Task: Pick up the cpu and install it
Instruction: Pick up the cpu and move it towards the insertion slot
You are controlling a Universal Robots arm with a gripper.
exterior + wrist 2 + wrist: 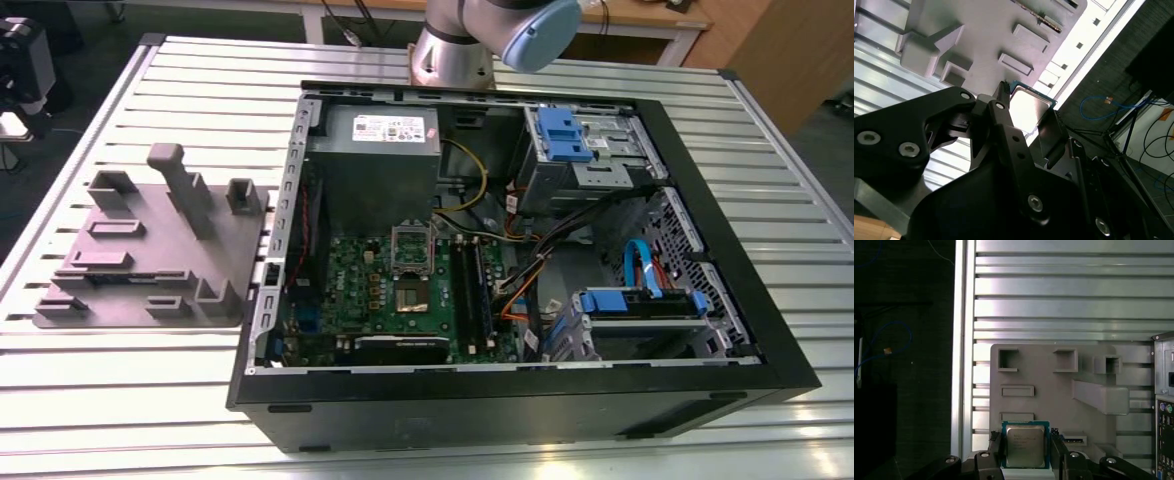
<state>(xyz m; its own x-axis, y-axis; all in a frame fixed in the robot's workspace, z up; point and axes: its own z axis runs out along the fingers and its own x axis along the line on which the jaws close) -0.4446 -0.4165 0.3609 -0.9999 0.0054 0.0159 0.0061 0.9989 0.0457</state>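
Your work surface is a ribbed aluminium table (134,410); its slats run across the exterior view and catch bright glare in the first wrist view. Beyond its far edge you can see a wooden desk (627,15) on a pale frame, and a wooden cabinet (774,55) toward the exterior view's right. Past the table's edge the floor (904,410) is dark, with a thin blue cable (901,325) looping over it.
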